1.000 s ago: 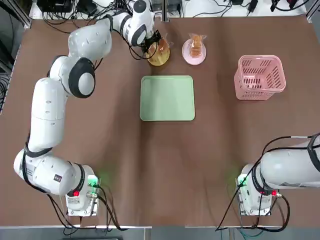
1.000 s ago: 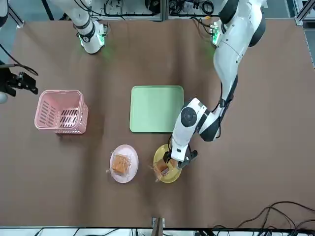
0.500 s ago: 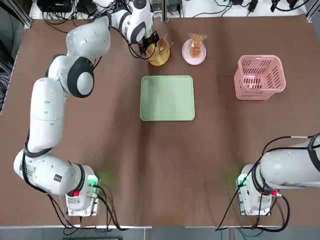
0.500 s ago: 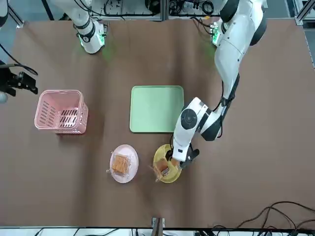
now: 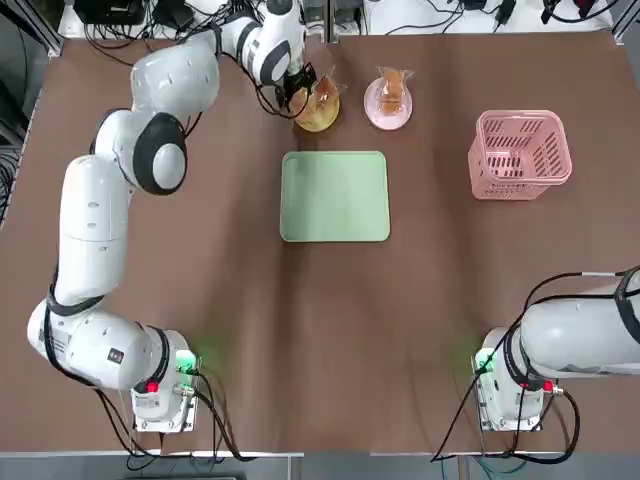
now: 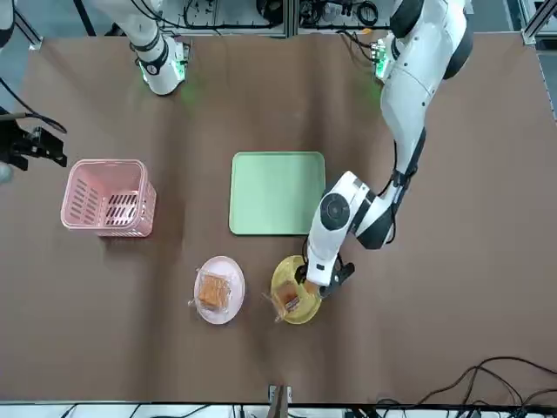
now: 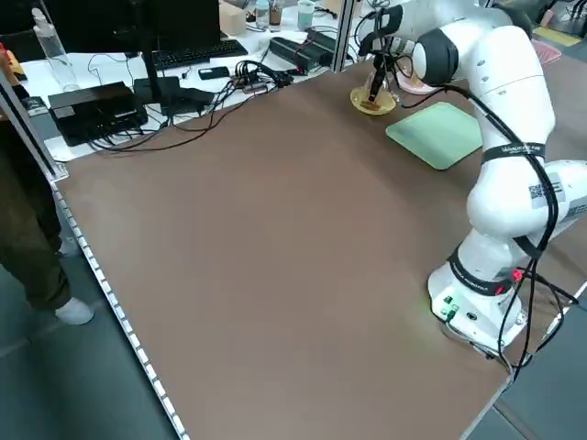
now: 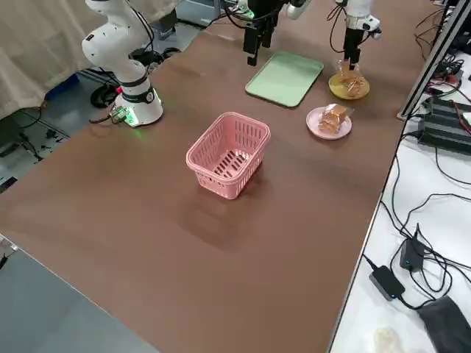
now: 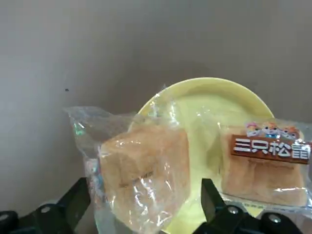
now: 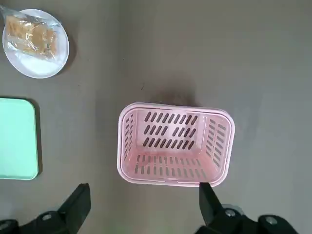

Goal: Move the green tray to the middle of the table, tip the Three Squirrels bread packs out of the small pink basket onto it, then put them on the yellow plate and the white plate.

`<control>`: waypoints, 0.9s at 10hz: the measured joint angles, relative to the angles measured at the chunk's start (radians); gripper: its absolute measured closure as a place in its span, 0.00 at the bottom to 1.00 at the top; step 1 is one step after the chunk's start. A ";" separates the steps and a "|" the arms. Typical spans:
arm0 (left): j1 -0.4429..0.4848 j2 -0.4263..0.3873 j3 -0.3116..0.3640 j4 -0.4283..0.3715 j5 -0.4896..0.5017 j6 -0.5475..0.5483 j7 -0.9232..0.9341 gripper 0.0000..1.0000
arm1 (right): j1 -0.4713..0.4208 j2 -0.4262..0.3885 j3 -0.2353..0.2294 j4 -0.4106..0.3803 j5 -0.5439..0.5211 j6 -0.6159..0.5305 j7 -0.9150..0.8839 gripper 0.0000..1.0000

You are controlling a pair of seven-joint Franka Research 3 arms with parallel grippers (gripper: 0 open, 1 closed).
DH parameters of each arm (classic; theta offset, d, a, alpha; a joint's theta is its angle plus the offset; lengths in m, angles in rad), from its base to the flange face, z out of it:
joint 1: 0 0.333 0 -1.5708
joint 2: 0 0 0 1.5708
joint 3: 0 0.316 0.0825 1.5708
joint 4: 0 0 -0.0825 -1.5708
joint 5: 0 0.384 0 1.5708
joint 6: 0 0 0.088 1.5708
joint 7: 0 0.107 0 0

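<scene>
The left gripper (image 9: 146,214), fingers spread, hovers over the round yellow plate (image 5: 318,112) near the worktop's far edge; its wrist view shows two clear-wrapped bread packs (image 9: 146,175) there. The right gripper (image 10: 141,214), fingers spread, hangs above the empty slatted pink basket (image 10: 173,145).

left end effector (image 6: 312,288) shifted slightly sideways over the yellow plate (image 6: 296,302), height unchanged

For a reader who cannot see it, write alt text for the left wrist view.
Two Three Squirrels bread packs lie on the yellow plate, one hanging over its rim and one with a red label. The open left gripper frames the overhanging pack without holding it, above the brown table.
</scene>
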 joint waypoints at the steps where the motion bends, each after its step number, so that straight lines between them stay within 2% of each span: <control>1: 0.003 -0.003 0.000 0.000 -0.005 -0.025 0.000 0.00 | 0.000 0.000 0.000 0.000 0.000 0.000 0.000 0.01; 6: 0.005 -0.013 0.000 -0.001 -0.021 -0.083 0.002 0.00 | 0.000 0.000 -0.001 0.000 0.000 0.000 0.000 0.01; 9: 0.018 -0.101 -0.004 -0.001 -0.078 -0.316 0.100 0.00 | 0.000 0.000 -0.001 0.000 0.000 -0.001 0.000 0.01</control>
